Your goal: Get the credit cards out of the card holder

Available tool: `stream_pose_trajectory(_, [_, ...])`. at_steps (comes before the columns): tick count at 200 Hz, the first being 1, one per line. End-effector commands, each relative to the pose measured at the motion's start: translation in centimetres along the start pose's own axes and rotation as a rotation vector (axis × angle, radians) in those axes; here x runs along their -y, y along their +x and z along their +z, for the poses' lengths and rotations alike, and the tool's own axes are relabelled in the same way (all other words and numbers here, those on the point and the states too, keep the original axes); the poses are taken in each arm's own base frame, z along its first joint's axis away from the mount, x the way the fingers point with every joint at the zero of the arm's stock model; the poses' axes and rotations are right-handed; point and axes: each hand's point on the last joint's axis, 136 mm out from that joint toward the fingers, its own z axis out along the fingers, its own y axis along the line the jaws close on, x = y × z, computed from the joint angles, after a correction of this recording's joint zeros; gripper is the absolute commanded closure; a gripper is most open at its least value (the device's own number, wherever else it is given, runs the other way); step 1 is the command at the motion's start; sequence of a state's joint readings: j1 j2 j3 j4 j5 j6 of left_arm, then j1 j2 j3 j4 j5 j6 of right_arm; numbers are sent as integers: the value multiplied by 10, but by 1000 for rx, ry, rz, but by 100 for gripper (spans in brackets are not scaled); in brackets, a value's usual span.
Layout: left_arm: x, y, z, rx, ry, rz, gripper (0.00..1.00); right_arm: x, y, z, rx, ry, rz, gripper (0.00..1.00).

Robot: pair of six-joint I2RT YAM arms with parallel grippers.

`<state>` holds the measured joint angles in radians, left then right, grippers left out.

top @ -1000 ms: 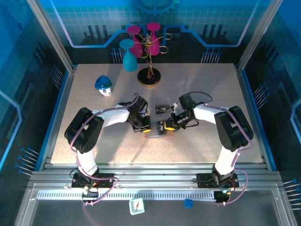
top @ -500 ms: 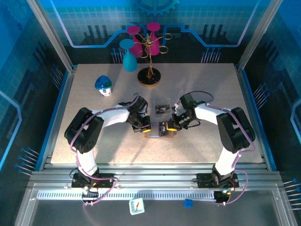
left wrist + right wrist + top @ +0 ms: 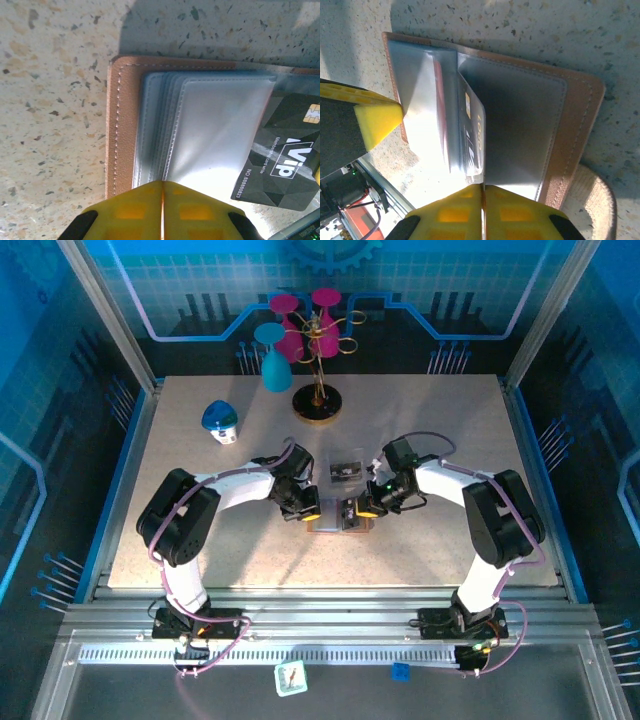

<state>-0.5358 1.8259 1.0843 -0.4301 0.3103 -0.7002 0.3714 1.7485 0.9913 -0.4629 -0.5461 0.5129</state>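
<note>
The salmon-brown card holder (image 3: 336, 525) lies open on the speckled table between both grippers. Its grey-blue pocket panels (image 3: 210, 125) face up inside the brown rim (image 3: 125, 125). My left gripper (image 3: 308, 506) (image 3: 162, 184) is shut, its yellow tips at the near edge of a pocket panel. My right gripper (image 3: 358, 508) (image 3: 483, 187) is shut on the edge of a dark grey credit card (image 3: 475, 135) with pale VIP markings (image 3: 285, 150), which sticks partly out of the card holder (image 3: 575, 130). A red card edge (image 3: 439, 95) shows inside a pocket.
A clear plastic box (image 3: 347, 470) with a dark item inside sits just behind the card holder. A blue-and-white object (image 3: 220, 420) stands at the back left. A stand (image 3: 318, 405) with pink and teal cups (image 3: 275, 365) rises at the back.
My right gripper has shifted slightly right over the card holder, with the dark card. The left arm has stayed put.
</note>
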Motion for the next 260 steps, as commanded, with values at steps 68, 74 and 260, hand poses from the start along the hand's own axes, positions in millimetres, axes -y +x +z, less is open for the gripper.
stream_pose_trajectory(68, [16,-6,-20,36,51,-18,83,-20,-4,5,0,-102,18,86])
stream_pose_trajectory(74, [17,-5,-21,36,54,-19,82,-21,-4,5,1,-101,16,86])
stream_pose_trajectory(260, [17,-26,-58,231,113,-10,80,-42,-10,-46,87,-4,-265,100])
